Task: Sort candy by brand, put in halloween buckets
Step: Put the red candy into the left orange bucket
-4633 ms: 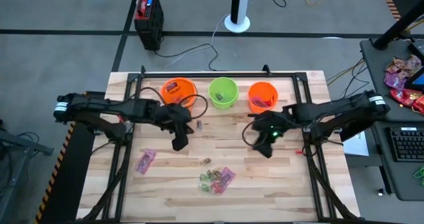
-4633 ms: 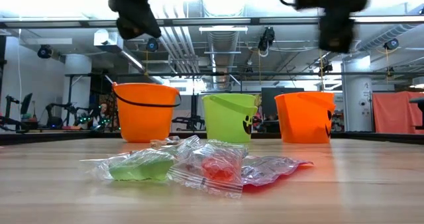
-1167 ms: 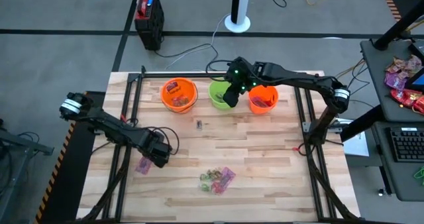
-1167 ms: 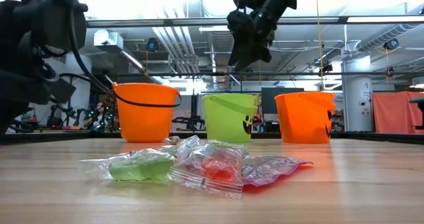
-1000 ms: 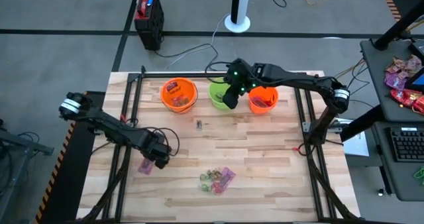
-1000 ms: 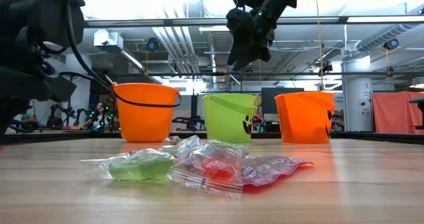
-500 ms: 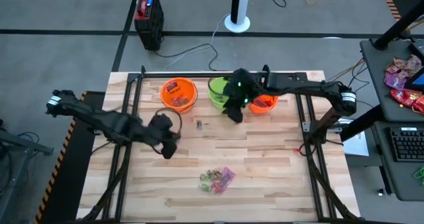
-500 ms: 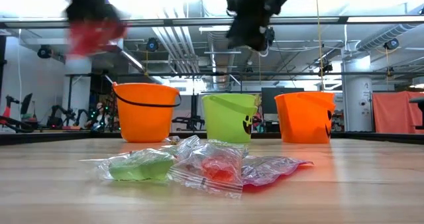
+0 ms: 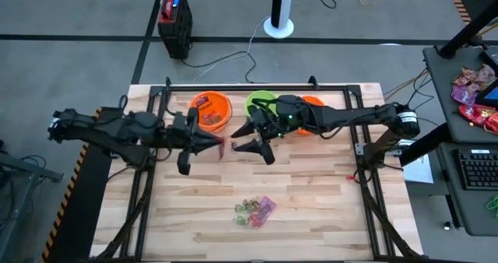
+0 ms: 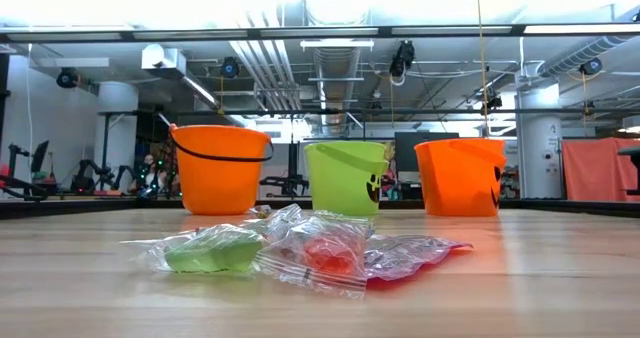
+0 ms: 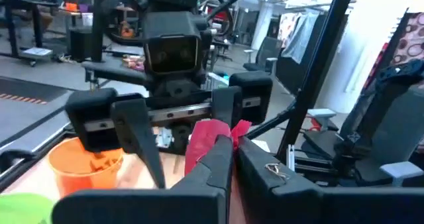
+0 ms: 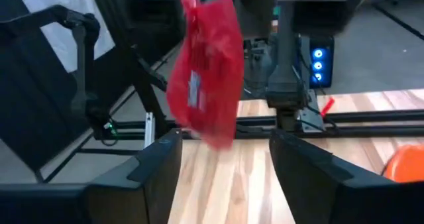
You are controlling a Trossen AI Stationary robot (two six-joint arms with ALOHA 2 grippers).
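The left gripper (image 9: 218,145) pinches a red packet (image 12: 202,78) between its 2 fingers, holding it in the air above the table (image 9: 327,216), just in front of the left orange bucket (image 9: 210,111). The packet is a glossy, crumpled red wrapper with a pale printed patch on its face, hanging down from its pinched top edge. Facing it from the right, the right gripper (image 9: 250,138) has its 2 fingers spread wide, the packet hanging just beyond them. Behind the grippers, along the far side, stand 3 buckets in a row: the left orange one with red packets inside, a lime green bucket (image 10: 346,178) in the middle, and a second orange bucket (image 10: 460,176) on the right. Near the front of the table lies a small heap of candy (image 9: 255,210): clear crinkled wrappers with green and red sweets beside a pink-magenta packet.
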